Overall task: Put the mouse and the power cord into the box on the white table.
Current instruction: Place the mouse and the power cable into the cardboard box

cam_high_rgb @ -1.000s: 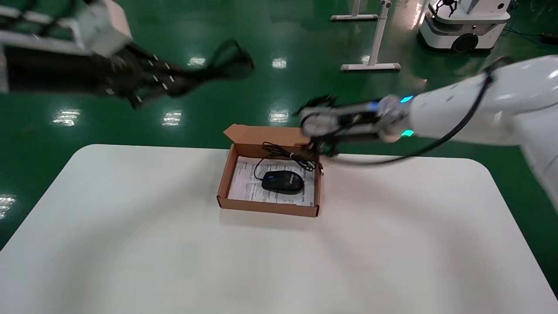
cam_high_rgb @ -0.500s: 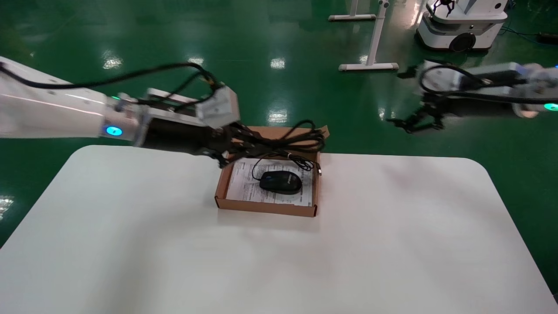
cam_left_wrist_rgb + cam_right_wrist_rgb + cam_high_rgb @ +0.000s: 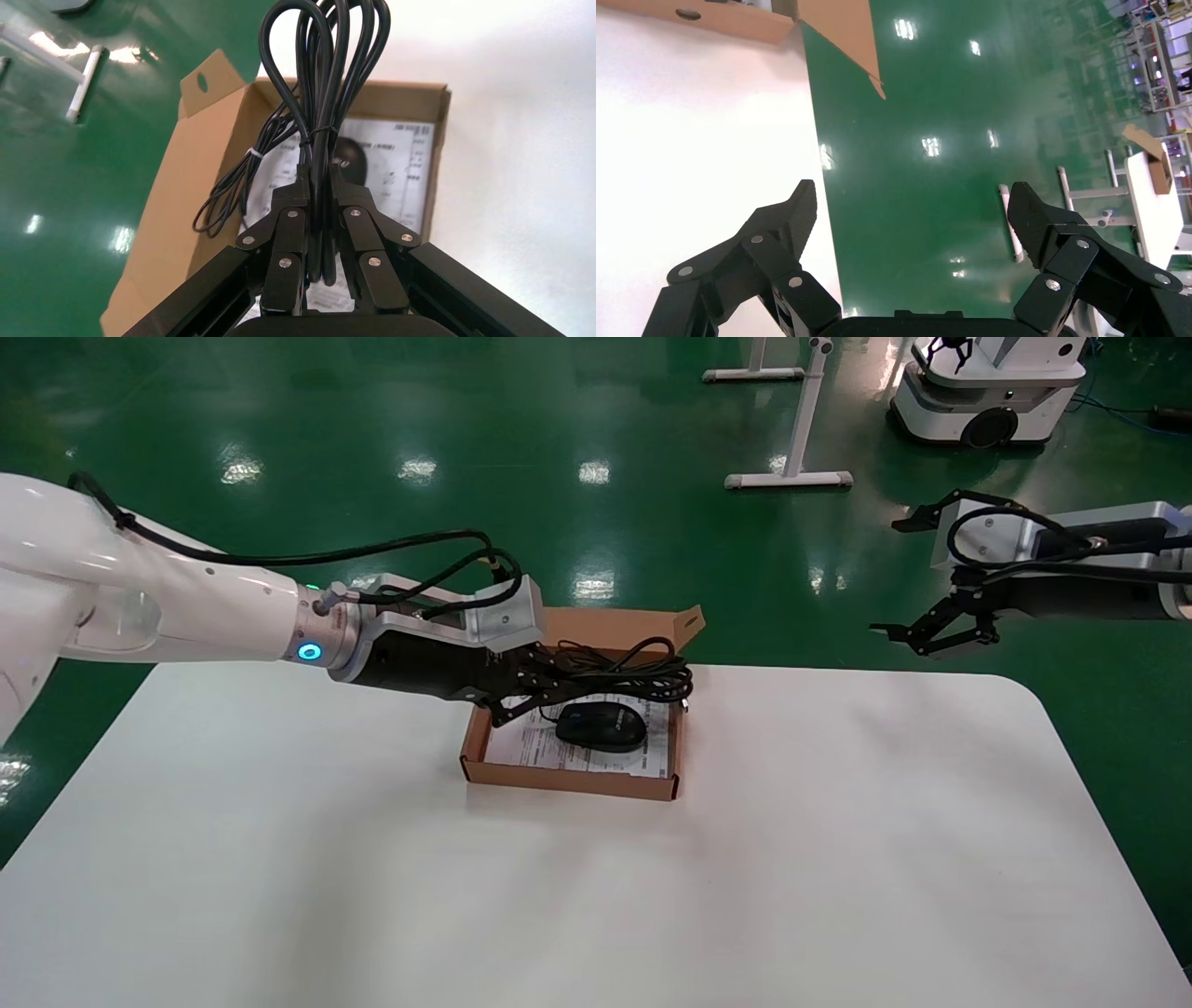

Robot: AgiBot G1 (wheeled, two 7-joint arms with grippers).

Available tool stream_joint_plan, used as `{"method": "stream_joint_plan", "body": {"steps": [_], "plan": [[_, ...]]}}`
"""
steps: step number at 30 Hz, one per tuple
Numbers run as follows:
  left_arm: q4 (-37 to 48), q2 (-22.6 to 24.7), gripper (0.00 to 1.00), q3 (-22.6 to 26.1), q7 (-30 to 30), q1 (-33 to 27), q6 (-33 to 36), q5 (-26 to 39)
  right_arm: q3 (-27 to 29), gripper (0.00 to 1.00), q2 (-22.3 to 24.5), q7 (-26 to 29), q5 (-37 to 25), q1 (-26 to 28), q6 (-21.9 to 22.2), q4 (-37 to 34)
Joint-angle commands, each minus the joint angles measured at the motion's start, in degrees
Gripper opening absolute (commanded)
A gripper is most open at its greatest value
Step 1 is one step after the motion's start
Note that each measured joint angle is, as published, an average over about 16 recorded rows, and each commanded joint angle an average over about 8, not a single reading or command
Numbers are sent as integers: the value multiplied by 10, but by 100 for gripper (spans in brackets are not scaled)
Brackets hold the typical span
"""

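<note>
The left end effector (image 3: 521, 686) reaches in over the left wall of the box (image 3: 476, 740), its fingers (image 3: 299, 203) clamped together on the power cord (image 3: 633, 674). The cord's bundle runs straight out ahead of the fingertips, its long axis in line with the arm, with the looped ends farthest from the grip and hanging above the back half of the box. In the left wrist view the loops fan out beyond the fingertips, and a thinner cable (image 3: 232, 186) droops to one side of the bundle, toward the flap lid; it looks to be the mouse's own lead, though where it ends is hidden. The mouse (image 3: 602, 726) lies on the printed sheet inside the box, just below and beyond the fingertips, its long axis across the box and roughly parallel to the held cord. The box sits on the table (image 3: 279, 859) with its flap lid (image 3: 624, 627) upright behind the cord. The right end effector (image 3: 931, 637) is off past the table's far right corner, over the green floor (image 3: 596, 421), with its fingers spread wide apart and holding nothing.
</note>
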Motion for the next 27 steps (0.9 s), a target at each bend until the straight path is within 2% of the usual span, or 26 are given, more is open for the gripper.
{"method": "stream_joint_plan", "body": {"steps": [1,4,6,7,12,14,15,27], "plan": [[14,6,0,1,10,-3,-4,2,0,100,0,-1,0,0,0,-2],[28,8,0,2,21,-4,-4,4,-1,100,-1,-1,-1,-2,-13,-3],[36,8,7,3,27,-4,-3,5,-1,100,-3,-1,-2,-3,-23,-3],[40,8,17,4,30,-4,-2,6,-2,100,-3,-1,-2,-4,-27,-3],[54,8,79,6,40,-6,3,10,-5,100,-7,-1,-7,-6,-46,-3],[58,9,97,6,43,-7,4,10,-6,100,-8,-1,-8,-8,-50,-4],[60,9,100,6,44,-8,4,10,-6,100,-9,-1,-8,-8,-52,-4],[61,8,100,1,45,-3,7,6,9,100,0,15,10,-27,-67,17]]}}
